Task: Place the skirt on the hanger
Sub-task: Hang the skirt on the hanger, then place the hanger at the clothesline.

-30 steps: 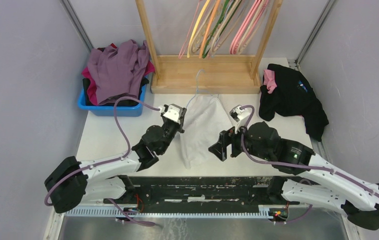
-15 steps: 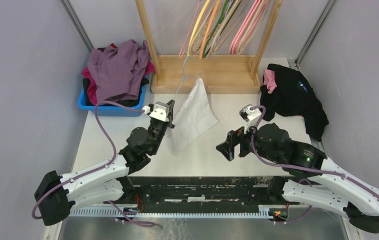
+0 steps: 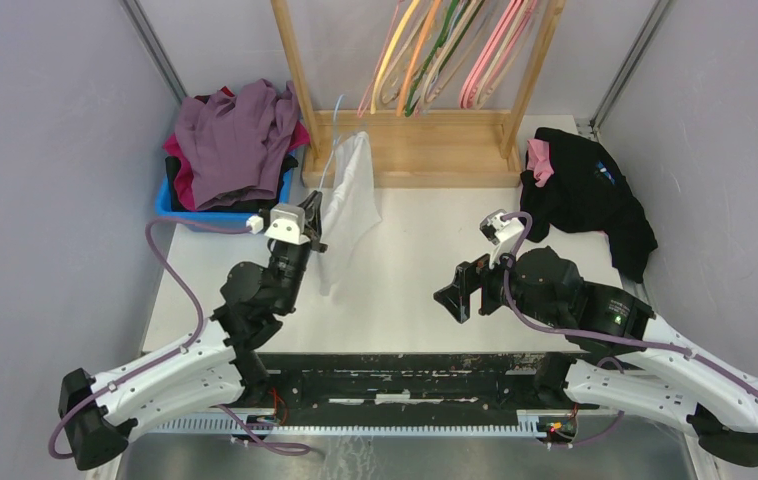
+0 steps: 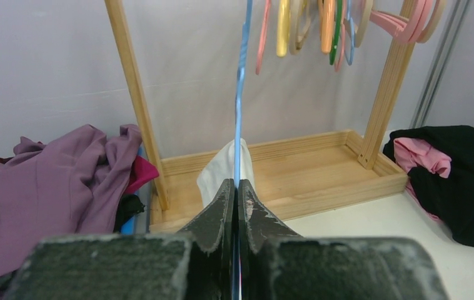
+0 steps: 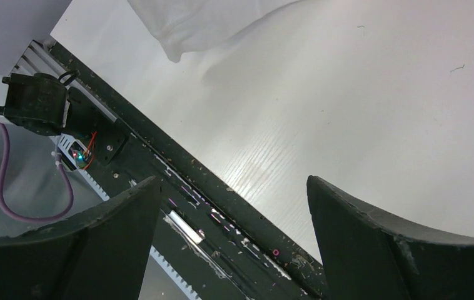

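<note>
Left wrist view: L jaws pinch stiff hanger (image 4: pixel 241 94), best hold coz skirt (image 4: pixel 219 176) looks soft n floppy; R jaws spread.

Place: robotics lab test cell, staged for clothes handling.
Enclosure: plain grey wall panels (image 3: pixel 45 200) on three sides, metal corner posts (image 3: pixel 160 60) at the back.
Bench: bare white table (image 3: pixel 405 290), black slotted mounting rail (image 3: pixel 405 372) along the near edge.
Machinery: left arm (image 3: pixel 170 365) and right arm (image 3: pixel 655 348) bolted to that rail, purple cables (image 3: pixel 177 280) looped in the open.
Electronics: exposed wiring and a small lit board (image 5: pixel 79 153) under the table edge.
Props: wooden rack (image 3: pixel 405 150) of coloured plastic hangers (image 3: pixel 425 50), blue bin (image 3: pixel 220 217) heaped with garments (image 3: pixel 235 130), black clothes pile (image 3: pixel 585 195) loose on the table.
</note>
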